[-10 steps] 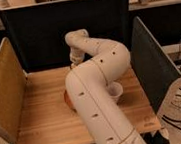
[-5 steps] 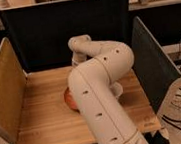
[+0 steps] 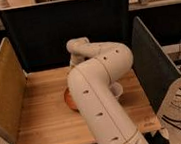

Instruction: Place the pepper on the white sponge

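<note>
Orange bowl on wood table, side panels L/R.

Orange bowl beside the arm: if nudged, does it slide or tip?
Likely slides: the orange bowl sits flat on the smooth wooden table. Tipping seems unlikely given its rounded, low edge, though the arm hides most of it, and the tool entirely.

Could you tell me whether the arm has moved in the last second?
Yes: its top joint has sunk slightly toward the wooden table's back edge. The end effector is hidden behind the arm.
</note>
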You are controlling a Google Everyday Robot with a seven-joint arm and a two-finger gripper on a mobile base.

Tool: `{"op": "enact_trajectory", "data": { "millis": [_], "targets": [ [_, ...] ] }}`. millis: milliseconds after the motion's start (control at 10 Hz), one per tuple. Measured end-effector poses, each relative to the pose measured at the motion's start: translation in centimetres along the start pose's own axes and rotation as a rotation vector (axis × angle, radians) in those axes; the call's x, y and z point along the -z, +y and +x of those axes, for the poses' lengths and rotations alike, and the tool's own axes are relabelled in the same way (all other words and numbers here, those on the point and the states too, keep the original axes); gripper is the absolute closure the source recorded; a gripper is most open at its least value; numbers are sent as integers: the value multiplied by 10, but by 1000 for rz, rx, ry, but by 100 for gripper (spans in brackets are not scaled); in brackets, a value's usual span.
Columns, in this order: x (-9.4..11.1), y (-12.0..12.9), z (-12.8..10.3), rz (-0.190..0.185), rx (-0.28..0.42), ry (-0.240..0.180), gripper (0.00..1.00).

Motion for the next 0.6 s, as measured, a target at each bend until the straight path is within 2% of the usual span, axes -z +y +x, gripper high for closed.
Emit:
{"op": "enact_trajectory", "data": {
  "millis": [200, 300, 500, 600],
  "targets": [
    [2, 5, -4, -1, 31, 4, 48],
    [3, 4, -3, 0, 31, 5, 41],
    [8, -5, -1, 13, -7, -6, 22],
    [11, -12, 2, 23, -33, -11, 20]
  ]
}}
